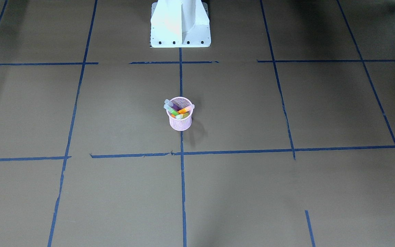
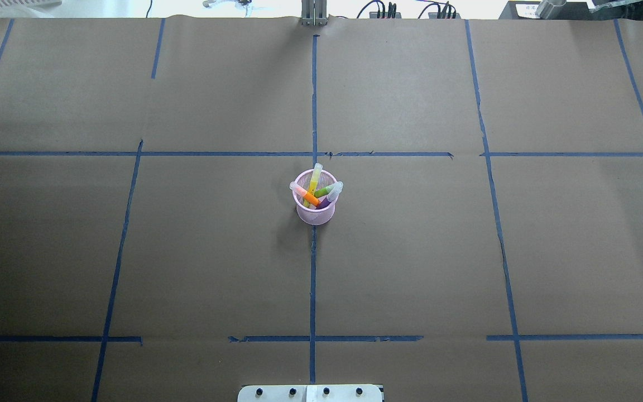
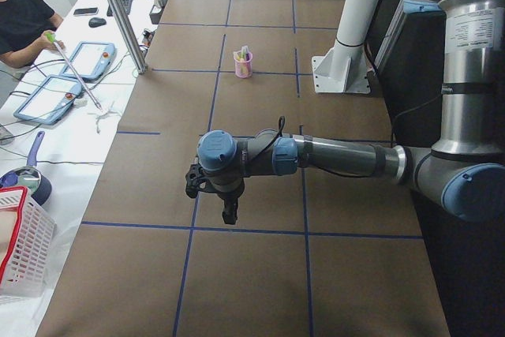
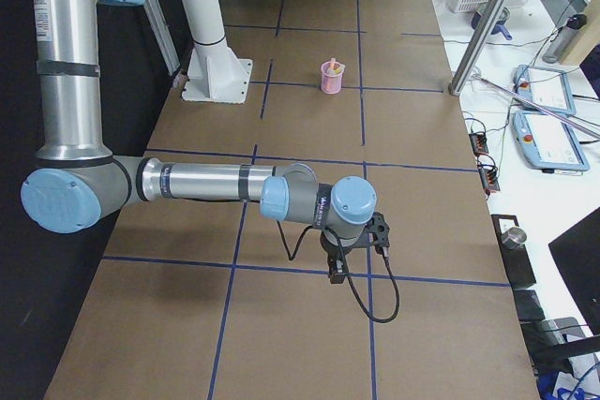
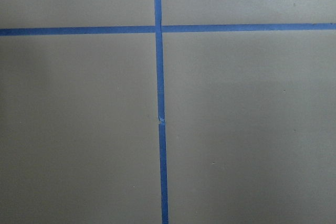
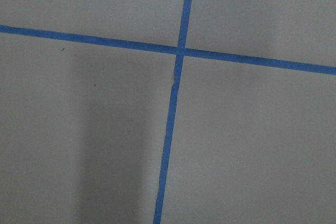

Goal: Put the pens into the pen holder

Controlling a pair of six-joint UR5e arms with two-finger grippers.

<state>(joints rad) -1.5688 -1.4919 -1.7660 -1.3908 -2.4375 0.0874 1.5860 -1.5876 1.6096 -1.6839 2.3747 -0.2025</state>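
Pink pen holder [image 2: 315, 215] upright at ctr of bench [image 2: 411, 251], on tape line. Inside, crossed, caps up: orange pen [image 2: 310, 196], yellow pen [image 2: 315, 177], green pen [image 2: 327, 192], purple pen [image 2: 330, 199], apparently lowest. Left gripper [image 3: 213, 195] and right gripper [image 4: 356, 245] well apart from holder; jaws: cannot tell whether released or clenched.

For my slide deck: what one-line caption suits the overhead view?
Pink mesh pen holder stands on the centre blue tape line, holding four coloured pens; no arm in frame.
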